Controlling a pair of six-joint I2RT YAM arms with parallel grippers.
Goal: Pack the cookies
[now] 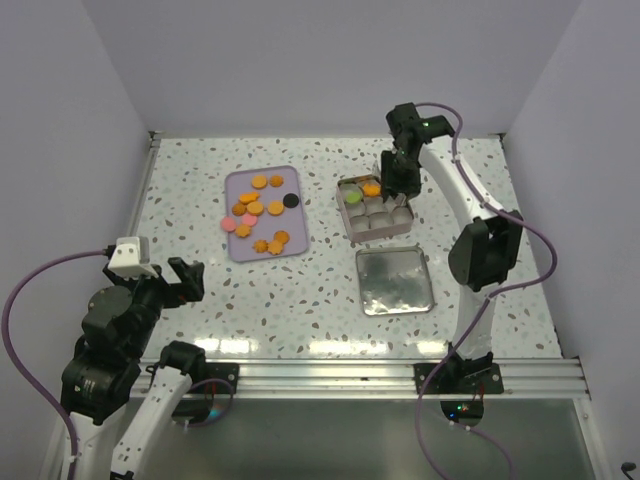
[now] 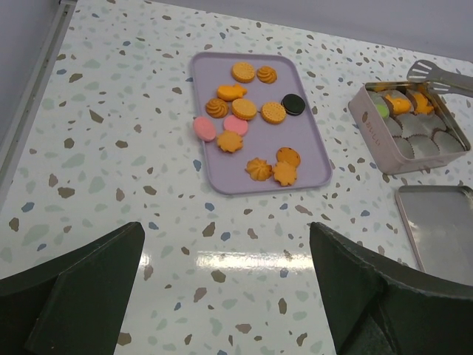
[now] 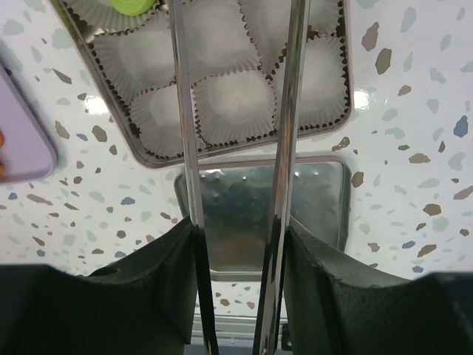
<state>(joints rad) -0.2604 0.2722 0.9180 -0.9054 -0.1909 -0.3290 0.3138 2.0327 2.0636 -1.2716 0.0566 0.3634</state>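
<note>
Several cookies (image 1: pixel 262 210), mostly orange with two pink and one black, lie on the lilac tray (image 1: pixel 290 180). A green cookie (image 2: pixel 381 110) and two orange cookies (image 2: pixel 400 104) sit in the back paper cups of the pink tin (image 2: pixel 377 137). My right gripper (image 1: pixel 398 180) hangs over the tin's back edge, partly open around metal tongs (image 3: pixel 181 111) whose two arms run between its fingers (image 3: pixel 332 281). The tongs' tips (image 2: pixel 425 70) hover over the tin's far corner. My left gripper (image 2: pixel 225 288) stands wide open and holds nothing, high over the table near its base.
The tin's square metal lid (image 1: pixel 394 281) lies flat on the table just in front of the tin (image 1: pixel 349 226). The lilac tray (image 2: pixel 310 148) lies left of the tin. Walls close the table on three sides.
</note>
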